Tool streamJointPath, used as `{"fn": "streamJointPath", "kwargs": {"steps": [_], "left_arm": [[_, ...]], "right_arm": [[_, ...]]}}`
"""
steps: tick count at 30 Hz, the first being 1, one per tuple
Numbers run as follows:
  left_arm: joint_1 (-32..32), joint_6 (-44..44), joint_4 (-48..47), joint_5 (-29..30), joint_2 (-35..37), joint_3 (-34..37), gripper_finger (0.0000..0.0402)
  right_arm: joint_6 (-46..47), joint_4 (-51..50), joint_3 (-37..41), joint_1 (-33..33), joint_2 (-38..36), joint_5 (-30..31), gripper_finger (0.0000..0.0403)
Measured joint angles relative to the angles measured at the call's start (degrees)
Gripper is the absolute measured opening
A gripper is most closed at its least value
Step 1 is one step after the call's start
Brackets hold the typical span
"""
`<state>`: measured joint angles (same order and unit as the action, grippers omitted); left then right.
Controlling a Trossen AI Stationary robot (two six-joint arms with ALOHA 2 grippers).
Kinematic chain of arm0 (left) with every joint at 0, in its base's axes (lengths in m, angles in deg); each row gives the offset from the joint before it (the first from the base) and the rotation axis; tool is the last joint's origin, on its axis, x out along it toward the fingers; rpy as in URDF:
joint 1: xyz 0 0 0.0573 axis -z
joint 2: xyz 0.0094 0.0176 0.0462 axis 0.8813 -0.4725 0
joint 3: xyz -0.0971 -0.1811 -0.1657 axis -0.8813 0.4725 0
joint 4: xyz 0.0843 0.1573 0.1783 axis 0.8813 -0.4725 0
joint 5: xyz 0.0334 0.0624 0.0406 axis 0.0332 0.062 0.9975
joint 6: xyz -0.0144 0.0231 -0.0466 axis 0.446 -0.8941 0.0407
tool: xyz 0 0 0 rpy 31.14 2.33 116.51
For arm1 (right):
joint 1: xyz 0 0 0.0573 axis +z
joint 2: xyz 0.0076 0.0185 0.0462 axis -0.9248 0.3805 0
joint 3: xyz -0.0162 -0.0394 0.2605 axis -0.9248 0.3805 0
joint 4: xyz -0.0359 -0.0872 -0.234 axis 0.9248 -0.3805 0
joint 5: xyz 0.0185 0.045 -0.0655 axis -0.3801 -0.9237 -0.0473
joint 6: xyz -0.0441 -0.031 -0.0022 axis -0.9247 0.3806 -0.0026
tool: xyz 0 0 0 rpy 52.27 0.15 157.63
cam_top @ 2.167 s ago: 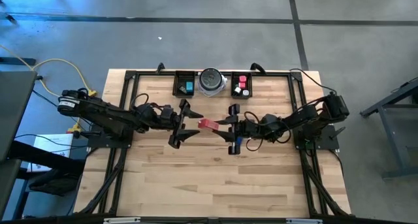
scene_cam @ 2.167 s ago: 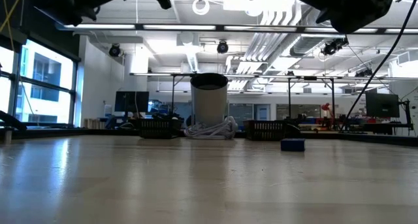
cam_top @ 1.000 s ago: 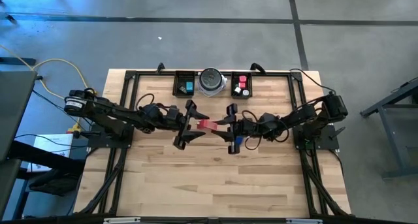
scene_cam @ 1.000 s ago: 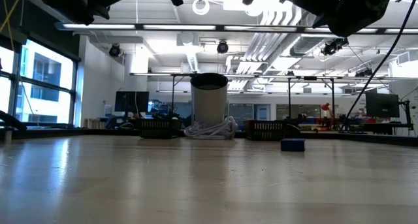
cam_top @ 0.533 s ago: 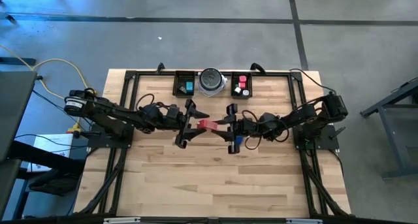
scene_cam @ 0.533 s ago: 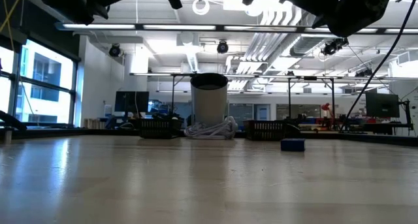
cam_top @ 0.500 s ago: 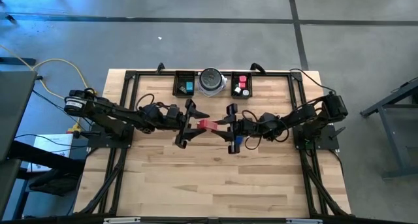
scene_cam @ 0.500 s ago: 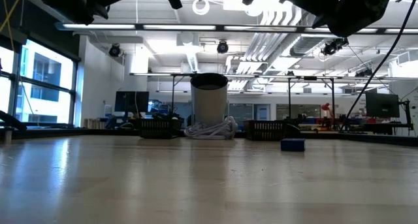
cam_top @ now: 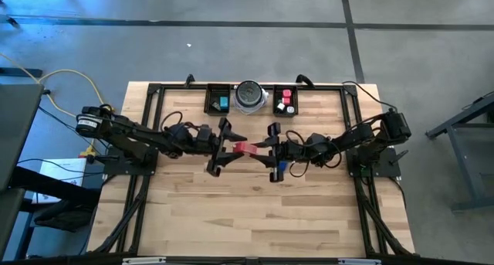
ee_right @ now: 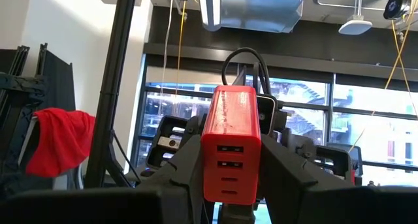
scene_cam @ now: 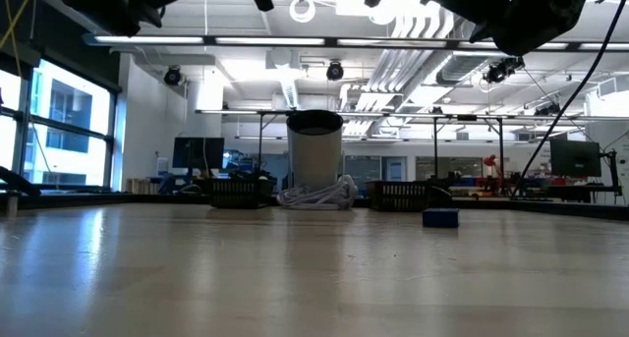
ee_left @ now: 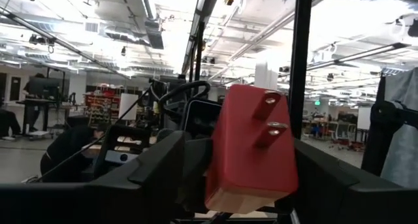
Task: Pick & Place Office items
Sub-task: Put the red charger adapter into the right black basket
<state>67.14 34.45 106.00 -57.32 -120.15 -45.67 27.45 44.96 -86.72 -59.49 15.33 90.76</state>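
A red charger block (cam_top: 245,147), with two metal prongs (ee_left: 269,119) on one face and ports (ee_right: 228,157) on the other end, hangs in the air over the table's middle. My right gripper (cam_top: 261,147) is shut on it from the right. My left gripper (cam_top: 230,147) faces it from the left, open, with its fingers (ee_left: 160,165) on either side of the block's pronged end. Whether they touch it I cannot tell. A small blue piece (cam_top: 282,168) lies on the table under my right gripper. My right gripper pinches the red block's two long sides (ee_right: 210,175) between its two fingers, at the port end. The fingers come from the table's right, slanting a little upward, and lie along the block. The block is lifted clear of the table, its pronged end toward my left gripper.
At the far edge stand two black trays (cam_top: 211,103) (cam_top: 279,107) with a tall white cylinder (cam_top: 250,96) between them. A teal piece (cam_top: 224,103) lies in the left tray; red (cam_top: 286,94) and white (cam_top: 289,108) pieces lie in the right one. Bare wood fills the table's near half.
My left gripper has gone toward the table's right edge, up to the red block, and has begun to close on it. My right gripper and the block have stayed where they were.
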Motion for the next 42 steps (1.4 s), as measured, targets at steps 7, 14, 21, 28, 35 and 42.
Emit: {"fn": "streamJointPath", "kwargs": {"steps": [7,14,21,28,35,42], "left_arm": [[0.2,-1.2,0.2,0.0,0.0,0.0,0.0119],[0.2,-1.4,0.1,0.0,0.0,0.0,0.0117],[0.2,-1.9,-3.5,0.0,0.8,0.0,0.0117],[0.1,-1.8,-16.4,0.0,3.5,0.0,0.0117],[-0.8,-3.1,-27.3,0.2,7.3,-0.7,0.0117],[-0.8,-5.6,-48.6,1.0,8.2,-9.1,0.0117]], "right_arm": [[0.4,0.1,0.0,0.0,0.0,0.6,0.0104],[0.6,0.2,0.0,0.0,0.0,0.5,0.0104],[2.5,-0.5,0.0,0.2,0.0,2.7,0.0124],[3.4,-12.5,0.0,0.8,-3.3,7.6,0.0173],[6.6,-34.4,0.0,1.0,-12.7,8.2,0.0151],[10.9,-46.4,0.0,1.0,-19.9,5.9,0.0134]]}}
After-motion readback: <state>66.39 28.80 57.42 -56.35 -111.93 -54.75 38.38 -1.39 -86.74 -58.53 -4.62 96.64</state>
